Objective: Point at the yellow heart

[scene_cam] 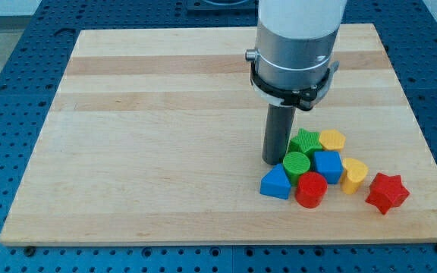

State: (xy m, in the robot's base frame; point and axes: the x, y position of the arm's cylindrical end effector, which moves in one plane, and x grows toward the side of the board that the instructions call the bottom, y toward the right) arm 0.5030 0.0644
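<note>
The yellow heart (353, 174) lies on the wooden board at the view's lower right, between a blue cube (328, 165) and a red star (386, 192). My tip (273, 161) rests on the board at the left edge of the block cluster, touching or nearly touching a green cylinder (297, 164) and just left of a green star (306, 142). The heart is about a hundred pixels to the right of my tip, with the green and blue blocks between.
A yellow hexagon-like block (331, 139) sits right of the green star. A blue triangular block (276, 183) and a red cylinder (311, 189) lie at the cluster's lower edge. The wooden board (165, 136) sits on a blue perforated table.
</note>
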